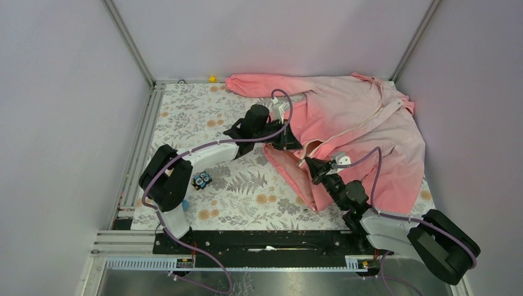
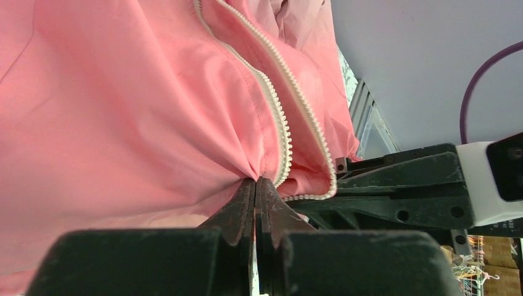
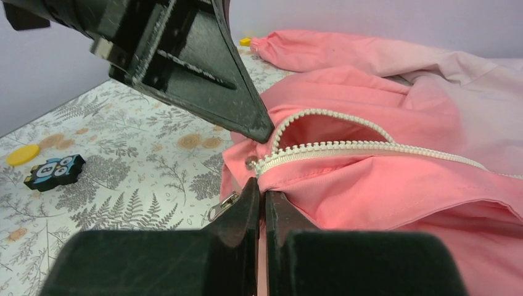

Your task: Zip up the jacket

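The pink jacket (image 1: 364, 123) lies spread over the right and back of the table, paler toward the collar. Its white zipper (image 2: 280, 123) stands apart in two rows near the hem. My left gripper (image 2: 256, 180) is shut on a pinch of the fabric just beside one zipper row. My right gripper (image 3: 259, 188) is shut on the hem corner below the other row of teeth (image 3: 345, 148). The metal zipper pull (image 3: 223, 205) hangs loose just left of my right fingers. In the top view the left gripper (image 1: 295, 143) and right gripper (image 1: 311, 165) sit close together at the jacket's lower front.
A small black toy block (image 1: 201, 180) lies on the fern-patterned mat near the left arm. A yellow disc (image 3: 23, 154) lies further left, and a small yellow piece (image 1: 212, 79) sits at the back edge. Walls and aluminium rails (image 1: 139, 148) enclose the table.
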